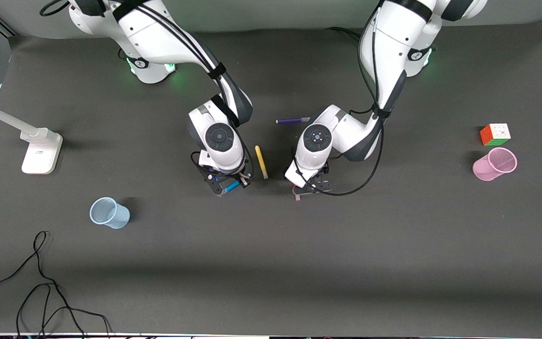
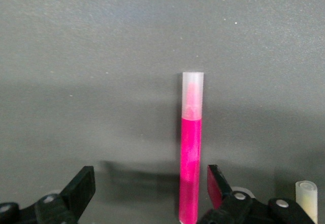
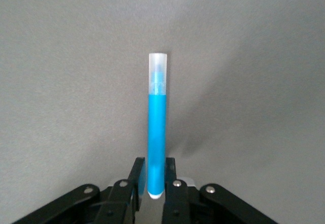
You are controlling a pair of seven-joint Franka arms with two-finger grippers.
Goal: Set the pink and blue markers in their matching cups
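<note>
Blue marker (image 3: pixel 157 132) below partly open jaws, pink marker (image 2: pixel 190 168) lying between wide jaws
Our right gripper (image 1: pixel 227 184) is partly open above the blue one, blue cup (image 1: pixel 109 213) at its eight o'clock; our left gripper (image 1: pixel 309 187) gapes round the pink one on the mat, pink cup (image 1: pixel 495 164) at its three o'clock, yellow marker (image 1: pixel 261 161) between them

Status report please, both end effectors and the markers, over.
Right end effector partly open above blue marker. Left end effector open, straddling pink marker on the table, not gripped. Yellow marker lies between the arms. Both cups empty.
</note>
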